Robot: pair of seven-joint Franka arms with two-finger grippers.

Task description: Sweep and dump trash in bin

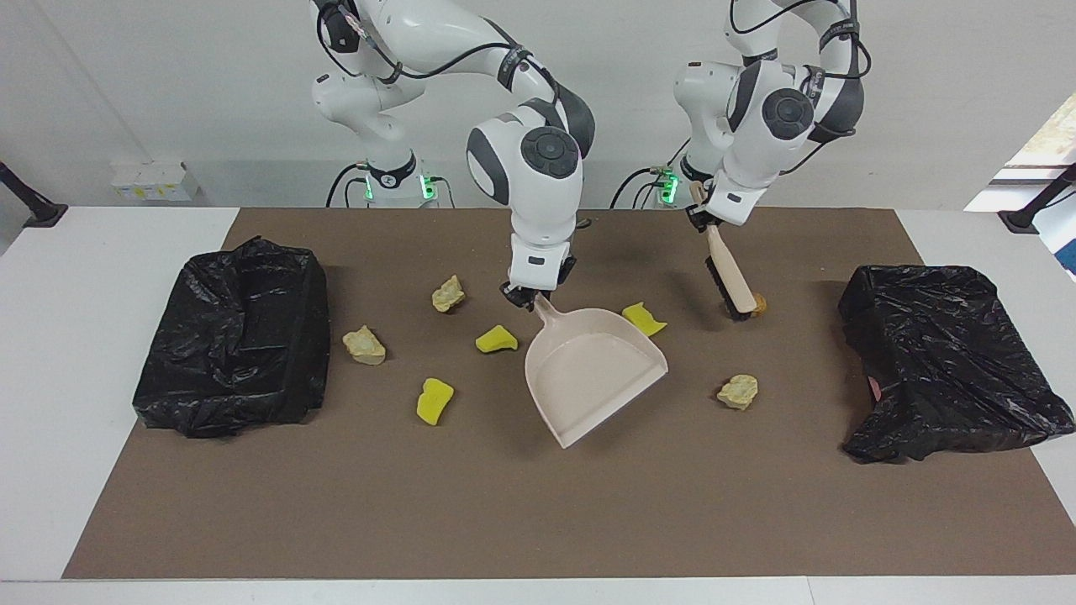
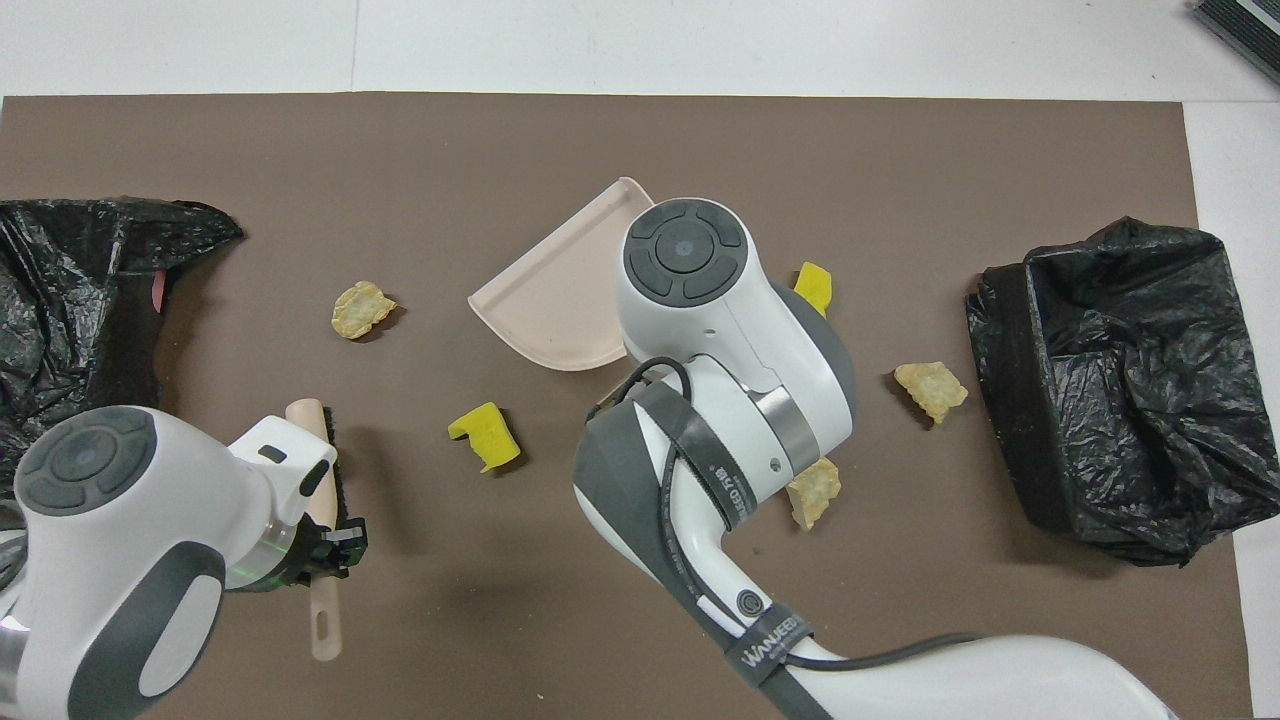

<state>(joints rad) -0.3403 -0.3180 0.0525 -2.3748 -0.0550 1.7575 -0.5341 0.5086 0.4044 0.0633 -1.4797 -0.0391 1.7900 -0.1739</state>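
Observation:
My right gripper [image 1: 528,298] is shut on the handle of the beige dustpan [image 1: 593,370], whose mouth is held above the mat, turned toward the left arm's end. My left gripper [image 1: 702,220] is shut on the hand brush [image 1: 730,277], held in the air above the brown lump [image 1: 760,302], which it mostly hides. The rest of the trash lies scattered: yellow chunks [image 1: 644,318] [image 1: 496,339] [image 1: 434,401] and beige lumps [image 1: 448,293] [image 1: 364,345] [image 1: 738,391]. In the overhead view the dustpan [image 2: 555,300] and the brush [image 2: 318,440] show, and the right wrist covers its gripper.
Two bins lined with black bags stand at the ends of the brown mat: one [image 1: 235,336] at the right arm's end, one [image 1: 941,361] at the left arm's end. The white table [image 1: 76,277] borders the mat.

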